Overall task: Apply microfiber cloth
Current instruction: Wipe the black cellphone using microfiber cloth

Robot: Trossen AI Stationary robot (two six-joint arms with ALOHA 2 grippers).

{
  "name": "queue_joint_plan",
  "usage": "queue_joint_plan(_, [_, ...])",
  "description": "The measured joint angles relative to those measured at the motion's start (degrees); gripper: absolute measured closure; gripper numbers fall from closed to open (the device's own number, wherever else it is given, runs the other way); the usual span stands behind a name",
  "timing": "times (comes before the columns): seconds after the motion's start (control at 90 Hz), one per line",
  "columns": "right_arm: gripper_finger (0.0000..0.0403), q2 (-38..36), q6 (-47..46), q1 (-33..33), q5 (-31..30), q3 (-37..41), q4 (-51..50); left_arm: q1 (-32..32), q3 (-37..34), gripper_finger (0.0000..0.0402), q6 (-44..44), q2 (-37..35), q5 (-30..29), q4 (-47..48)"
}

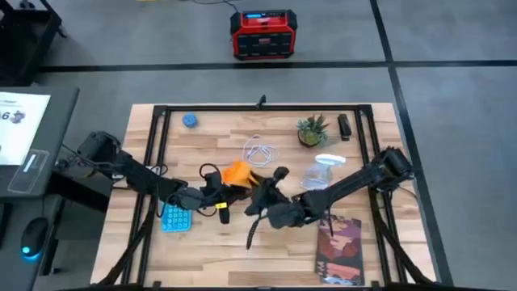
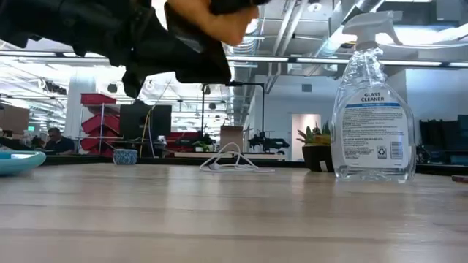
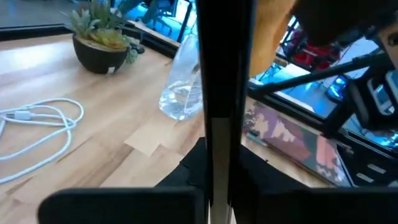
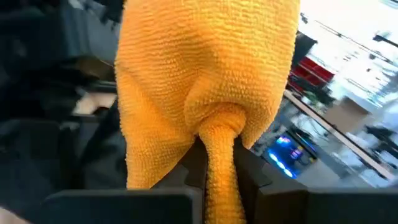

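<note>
Above the table's middle, my right gripper (image 1: 260,187) is shut on the orange-yellow microfiber cloth (image 1: 238,172), which fills the right wrist view (image 4: 205,68). Just left of it, my left gripper (image 1: 212,194) is shut on a thin black smartphone (image 3: 217,74), seen edge-on in the left wrist view. The cloth (image 3: 273,31) hangs right beside the phone's far end; whether they touch, I cannot tell. In the low view both arms and the cloth (image 2: 212,18) are well above the tabletop. My left gripper pinches the smartphone between its two fingers at its near end (image 3: 217,180). The phone runs straight out from the fingers, edge toward the camera, lifted clear of the table. My right gripper pinches a gathered fold of the cloth (image 4: 219,146) between its two fingers. The cloth bunches at the fingers and spreads wide beyond them. It is lifted clear of the table.
A blue calculator (image 1: 175,217) lies below the left arm. A dark reddish book (image 1: 339,246) lies near the front right. A glass cleaner bottle (image 1: 323,171), a potted plant (image 1: 312,131) and a white cable (image 1: 258,151) stand farther back.
</note>
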State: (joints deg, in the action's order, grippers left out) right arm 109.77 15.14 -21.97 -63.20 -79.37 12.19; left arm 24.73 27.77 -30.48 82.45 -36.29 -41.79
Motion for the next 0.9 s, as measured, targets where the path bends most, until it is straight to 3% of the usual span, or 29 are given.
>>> queue_joint_plan(0.144, [0.0382, 0.2, -2.3, 0.7, 15.1, 0.1, -6.6, 0.1, 0.0, 0.0389, 0.3, 0.0, 0.3, 0.1])
queue_joint_plan(0.233, [0.0382, 0.1, -5.3, 1.0, 19.0, 0.0, -11.6, 0.0, -0.1, 0.0389, 0.5, 0.1, 0.3, 0.9])
queue_joint_plan(0.344, [0.0382, 0.1, -7.0, 0.7, 17.5, -0.1, -15.4, 0.0, -0.1, 0.0389, 0.7, 0.2, 0.1, 0.9])
queue_joint_plan(0.544, [0.0382, 0.1, -14.6, -1.8, 1.7, 0.0, -23.6, 0.0, -0.1, 0.0389, 0.7, 0.2, -1.2, -1.2])
queue_joint_plan(0.744, [0.0382, -0.4, -28.7, -4.5, 0.5, 0.1, -36.2, 0.2, -0.1, 0.0389, 0.7, 0.2, -1.0, -2.5])
queue_joint_plan(0.9, [0.0382, 0.6, -32.5, -4.6, 2.0, 0.1, -31.5, 0.2, -0.1, 0.0389, 1.9, 0.1, -2.5, -5.9])
